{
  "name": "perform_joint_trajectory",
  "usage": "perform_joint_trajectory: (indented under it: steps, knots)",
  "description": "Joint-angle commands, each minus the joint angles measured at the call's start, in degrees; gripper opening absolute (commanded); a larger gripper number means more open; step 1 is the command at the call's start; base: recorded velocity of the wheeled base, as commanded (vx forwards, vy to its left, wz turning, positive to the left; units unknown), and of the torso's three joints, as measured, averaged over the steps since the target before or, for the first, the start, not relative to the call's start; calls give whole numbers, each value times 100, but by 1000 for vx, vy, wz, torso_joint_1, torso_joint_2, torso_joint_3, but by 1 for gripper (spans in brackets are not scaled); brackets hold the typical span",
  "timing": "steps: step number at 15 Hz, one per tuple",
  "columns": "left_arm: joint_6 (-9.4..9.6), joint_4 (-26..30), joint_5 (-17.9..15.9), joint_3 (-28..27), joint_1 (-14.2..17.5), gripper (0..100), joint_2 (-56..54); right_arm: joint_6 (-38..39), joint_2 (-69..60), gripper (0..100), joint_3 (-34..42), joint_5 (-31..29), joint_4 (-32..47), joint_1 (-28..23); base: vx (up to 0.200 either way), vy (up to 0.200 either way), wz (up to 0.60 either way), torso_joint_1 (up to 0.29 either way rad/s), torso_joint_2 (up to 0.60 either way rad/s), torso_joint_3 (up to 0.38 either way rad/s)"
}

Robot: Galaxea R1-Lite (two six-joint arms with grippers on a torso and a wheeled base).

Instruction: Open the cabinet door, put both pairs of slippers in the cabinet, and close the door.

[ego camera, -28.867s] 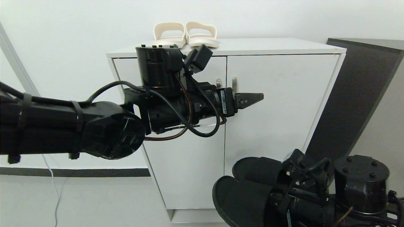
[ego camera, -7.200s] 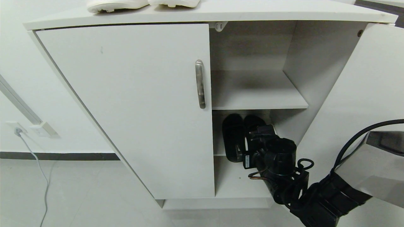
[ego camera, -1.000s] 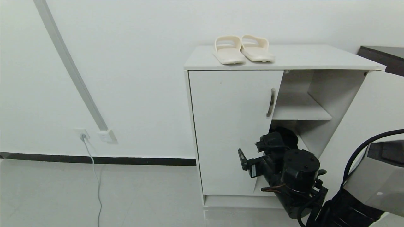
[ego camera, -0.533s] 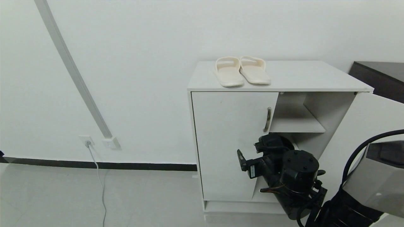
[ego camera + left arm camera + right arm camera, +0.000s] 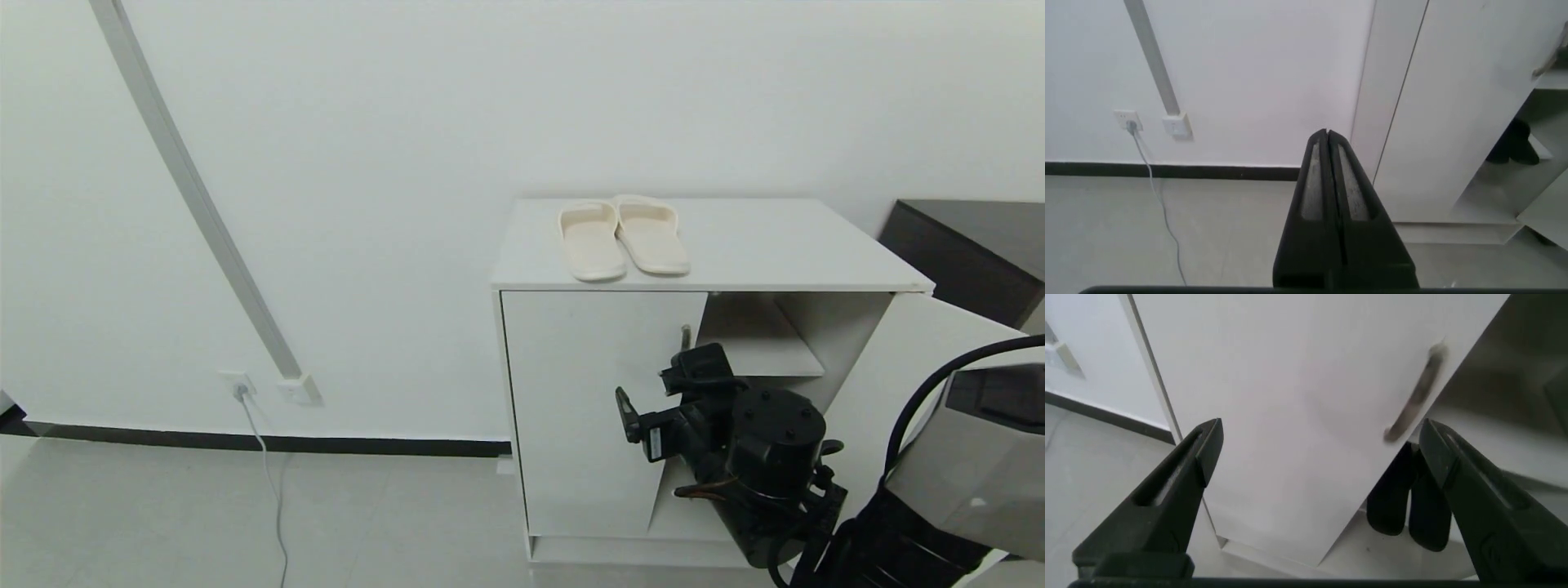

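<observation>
1. My right gripper [image 5: 1320, 433]: fingers spread wide apart, holding nothing, low in front of the cabinet [image 5: 775, 245] and facing the shut left door [image 5: 580, 408] near its free edge.
2. My left gripper [image 5: 1327, 163]: fingers pressed together, holding nothing, off to the cabinet's left and pointed at the wall and the cabinet's side.
3. Left door: shut, with an upright metal handle [image 5: 1417, 392] at its inner edge.
4. Right door [image 5: 898, 367]: swung open toward me, exposing the right half of the interior.
5. Black slippers [image 5: 1413, 502]: one pair, side by side, inside the cabinet on an inner shelf beneath the upper shelf [image 5: 759, 351], just behind the left door's edge.
6. Cream slippers [image 5: 624, 237]: one pair, side by side and touching, on the cabinet top toward its left half.
7. Dark furniture [image 5: 963, 245]: just beside the cabinet, on its right.
8. Wall socket [image 5: 237, 382]: low on the wall left of the cabinet, with a cable [image 5: 273, 482] hanging to the floor.
</observation>
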Motion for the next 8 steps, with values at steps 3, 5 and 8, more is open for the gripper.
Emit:
perform_joint_trajectory:
  steps: [3,5,8]
  knots:
    - [-4,1,8,0,1,0,-1,8,63,100,-25,2,-1,-34,0,0,0,232,-546,-321]
    - [-4,-7,8,0,1,0,-1,-1,63,100,-33,2,-1,-34,0,0,0,239,-562,-320]
    - [5,1,-1,0,1,0,-1,-1,54,100,-7,2,-1,-34,0,0,0,269,-595,-331]
